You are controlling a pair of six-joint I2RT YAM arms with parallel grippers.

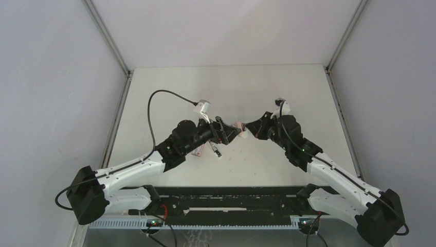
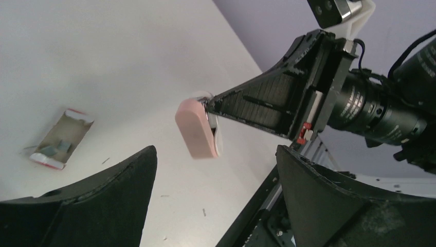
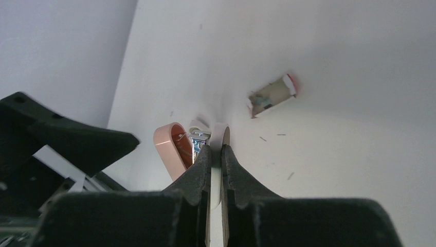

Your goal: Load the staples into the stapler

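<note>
Right end effector: fingers pinched shut on the white base of the stapler.
Stapler: pink top swung open, metal channel showing; held up between the two arms, above the worktop.
Left end effector: jaws spread wide, holding nothing, facing the stapler, not touching it.
Staple box: open, flat on worktop, grey strips inside, well apart from stapler.

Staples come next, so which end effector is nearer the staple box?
Left. The left end effector is open just right of the staple box; the right end effector, clamped on the stapler, is farther right.
</note>
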